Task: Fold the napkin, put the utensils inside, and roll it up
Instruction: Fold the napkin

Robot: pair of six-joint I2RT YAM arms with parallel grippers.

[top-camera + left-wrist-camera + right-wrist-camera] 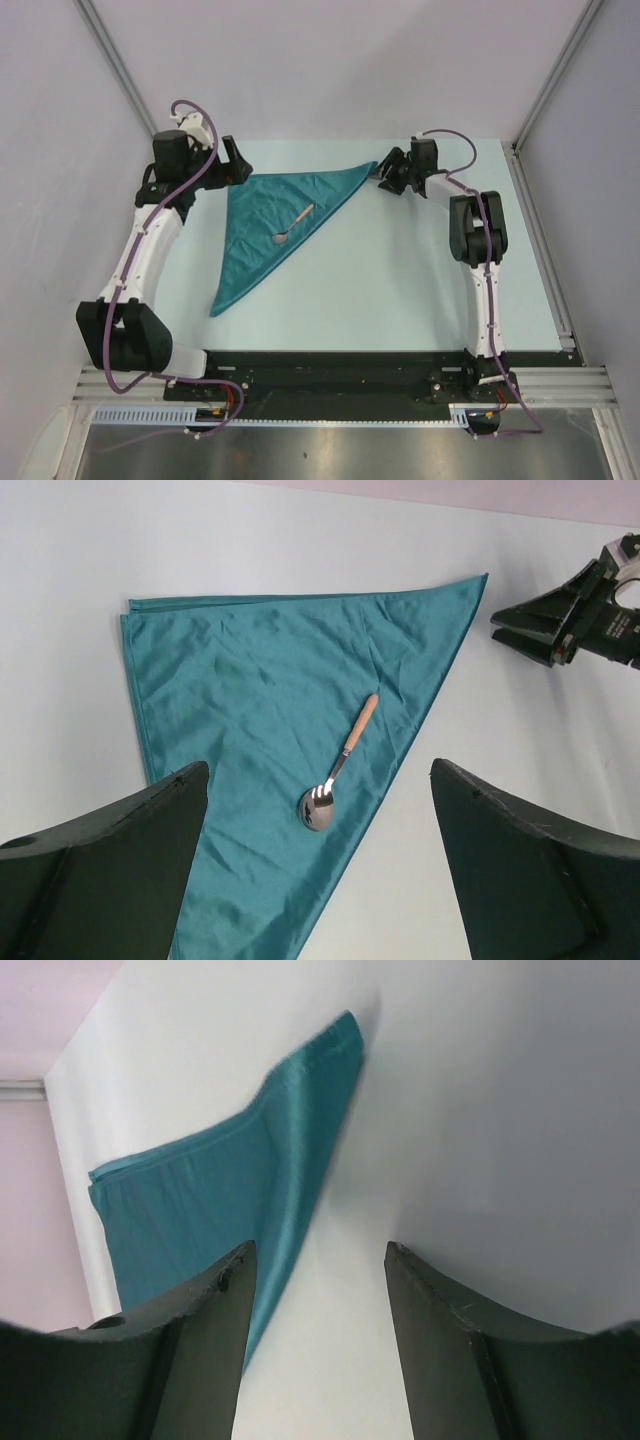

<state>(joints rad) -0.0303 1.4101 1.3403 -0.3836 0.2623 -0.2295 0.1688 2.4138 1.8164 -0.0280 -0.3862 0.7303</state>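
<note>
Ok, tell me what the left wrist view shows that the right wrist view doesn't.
Only the left wrist view shows the small spoon with grey metal bowl and tan handle, lying on the teal, slightly shiny napkin, and the left gripper, open. Only the right wrist view shows a grey strip on the pinkish wall. Both show that napkin, the pale table and the right gripper, holding nothing.

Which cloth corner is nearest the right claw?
The far right tip of the napkin, just before the right gripper; the other two corners lie by the left arm.
</note>
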